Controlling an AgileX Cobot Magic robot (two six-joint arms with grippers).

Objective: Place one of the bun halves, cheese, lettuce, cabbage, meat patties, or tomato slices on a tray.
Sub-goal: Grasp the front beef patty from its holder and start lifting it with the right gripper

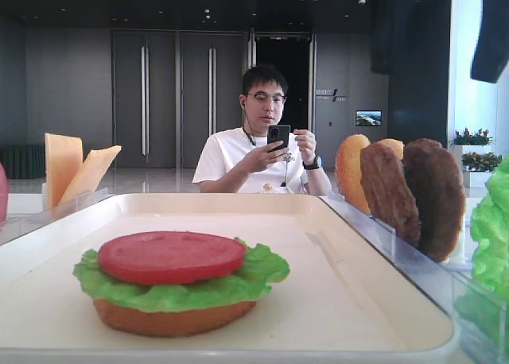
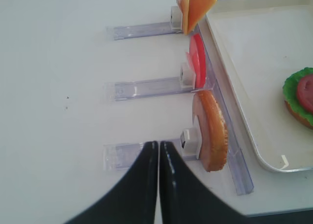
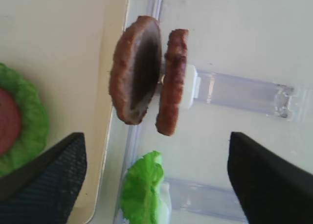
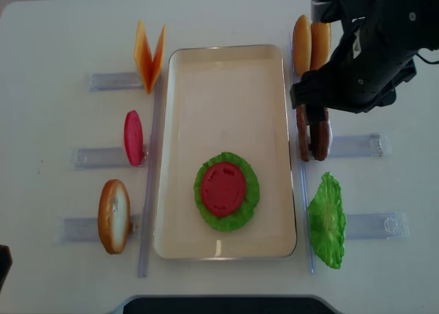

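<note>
Two dark brown meat patties (image 3: 137,70) stand on edge in a clear rack just right of the cream tray (image 4: 226,50). My right gripper (image 3: 156,141) hangs above them, open wide and empty, its black fingers (image 3: 44,180) on either side of the rack line. On the tray sits a stack of bun half (image 1: 171,318), lettuce (image 4: 250,190) and tomato slice (image 4: 223,188). My left gripper (image 2: 158,145) is shut and empty, over the table beside another bun half (image 2: 212,131).
Clear racks flank the tray: cheese (image 4: 149,53), a tomato slice (image 4: 133,137) and a bun (image 4: 114,216) on the left; two buns (image 4: 310,40) and a lettuce leaf (image 4: 327,221) on the right. A seated person (image 1: 266,141) faces the table's far edge.
</note>
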